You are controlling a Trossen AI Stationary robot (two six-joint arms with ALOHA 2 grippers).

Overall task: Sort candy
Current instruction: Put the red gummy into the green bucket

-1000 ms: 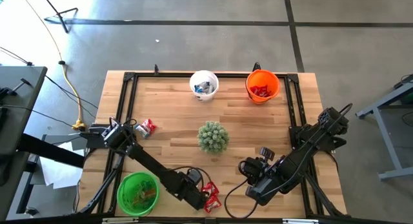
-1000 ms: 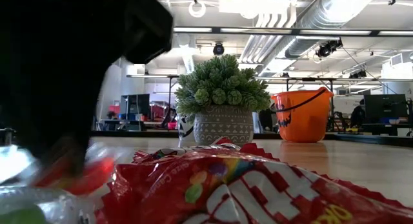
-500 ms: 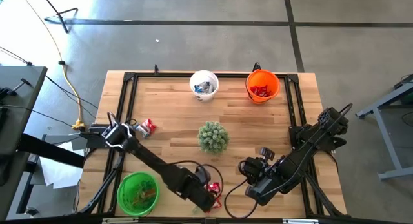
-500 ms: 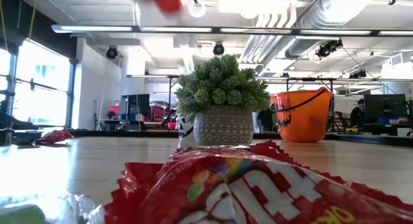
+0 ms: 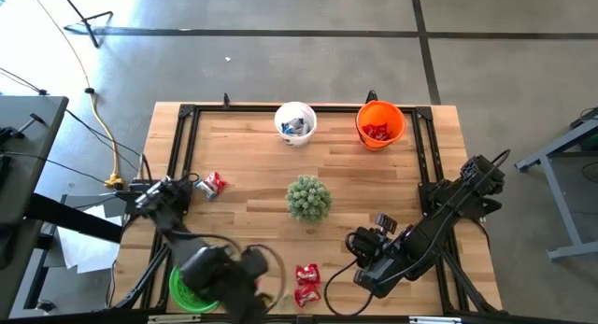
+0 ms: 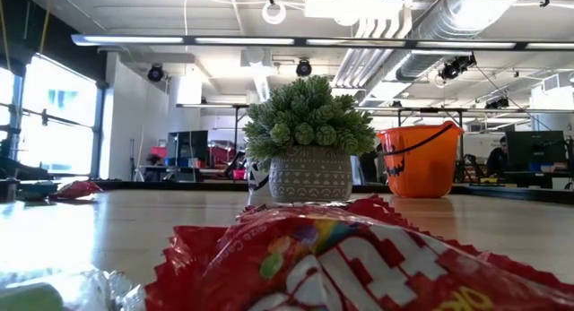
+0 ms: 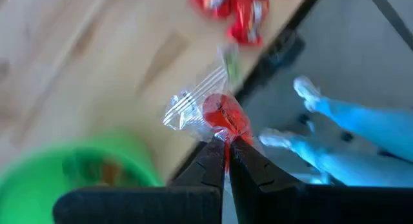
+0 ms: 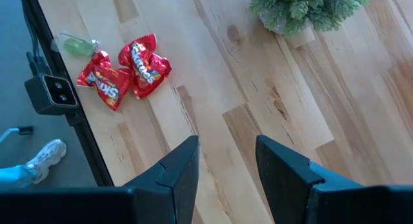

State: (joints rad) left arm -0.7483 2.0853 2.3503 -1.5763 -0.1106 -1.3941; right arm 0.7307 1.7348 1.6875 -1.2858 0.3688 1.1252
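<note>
Near edge of the table, left corner: the left gripper (image 7: 226,141) has its fingers pinched together on a small sweet (image 7: 222,114) with a red centre and clear twisted wrapper, holding it by one end so that it hangs free to the right of the green bucket (image 5: 187,285). The placement suggests a drop into that bucket, which already holds small green and orange pieces. Only the left wrist view shows this grip; in the high view the arm is a blur over the bucket and the sweet cannot be made out.

Just beside, near the middle of the near edge, two red packets (image 5: 306,283) lie touching each other, unsorted. The right wrist view adds a small green sweet (image 8: 77,45) close by them at the table's edge, which the high view does not resolve.

Near-right part of the table: the right gripper (image 8: 226,162) waits above bare wood, fingers apart and empty.

Centre: a spiky green plant (image 5: 307,197) in a patterned pot; the low view alone shows the pot.

Left edge: a red sweet and a blue-and-silver one lie together.

Far edge: a white bucket (image 5: 295,122) with blue-and-white wrappers, and an orange bucket (image 5: 380,124) with red packets, the likely home for the red pair.
</note>
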